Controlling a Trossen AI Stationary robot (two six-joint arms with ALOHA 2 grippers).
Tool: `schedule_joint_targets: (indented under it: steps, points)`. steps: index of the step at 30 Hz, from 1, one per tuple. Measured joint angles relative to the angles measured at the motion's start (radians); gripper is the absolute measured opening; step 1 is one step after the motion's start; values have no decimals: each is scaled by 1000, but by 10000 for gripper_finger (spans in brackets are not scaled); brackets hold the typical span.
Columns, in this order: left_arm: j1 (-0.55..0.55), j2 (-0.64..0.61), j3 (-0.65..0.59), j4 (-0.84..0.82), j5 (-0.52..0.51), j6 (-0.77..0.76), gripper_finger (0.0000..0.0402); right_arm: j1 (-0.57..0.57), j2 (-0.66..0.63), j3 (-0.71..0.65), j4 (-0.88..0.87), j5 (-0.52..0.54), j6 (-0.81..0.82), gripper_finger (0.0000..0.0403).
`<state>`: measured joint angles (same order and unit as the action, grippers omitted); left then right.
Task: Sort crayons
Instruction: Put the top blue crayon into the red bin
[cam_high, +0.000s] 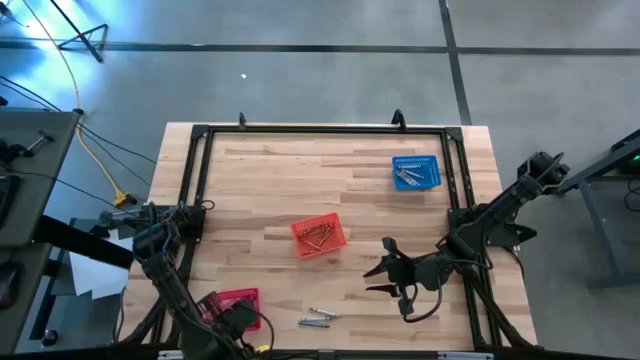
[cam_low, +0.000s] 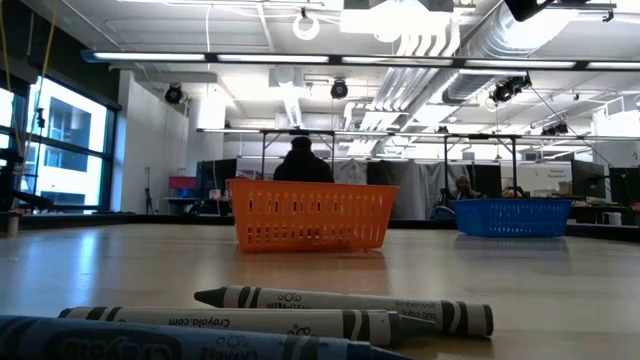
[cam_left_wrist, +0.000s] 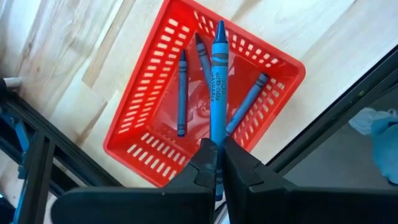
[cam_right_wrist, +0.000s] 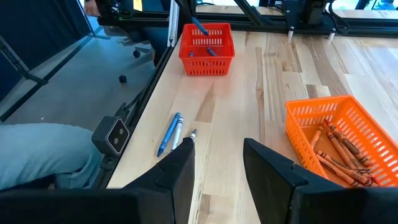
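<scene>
The left tool (cam_left_wrist: 218, 163) hangs over the red basket (cam_left_wrist: 152, 93) at the near left corner of the desk (cam_high: 270, 180), its fingers clamped together on the upper end of a blue crayon (cam_left_wrist: 217, 81) that points down into the basket. Three more bluish crayons (cam_left_wrist: 181, 93) lie on that basket's floor.

The right tool (cam_right_wrist: 217, 155) hovers above the desk's near right part with its fingers apart and nothing between them. Just ahead of it, near the front edge, a small cluster of loose crayons (cam_high: 317, 319) lies on the wood: one blue, the others grey, though from above the exact count is hard to make out.

The orange basket (cam_high: 319, 236) sits near the middle of the desk and holds a heap of red-orange crayons (cam_right_wrist: 339, 148). The blue basket (cam_high: 416, 171) stands at the far right, with several pale crayons (cam_high: 407, 177) inside.

Beyond the desk, a person (cam_low: 302, 161) sits facing away.
</scene>
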<state>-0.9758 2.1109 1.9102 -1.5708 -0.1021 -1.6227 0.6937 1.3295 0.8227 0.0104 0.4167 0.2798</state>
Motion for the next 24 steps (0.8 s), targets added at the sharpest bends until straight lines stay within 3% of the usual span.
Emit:
schedule_joint_targets:
  steps: [9,16,19,24]
  points:
    - [-53,-2,-27,0,-57,-149,0,0,0,0,0,0,-18,133]
    - [-51,-58,-207,26,-52,-220,0,0,0,0,0,0,-27,133]
    - [-51,-114,-270,106,-106,-241,0,0,0,0,0,0,-21,133]
    - [-50,-187,-357,220,-101,-267,0,-1,0,0,-3,0,-19,133]
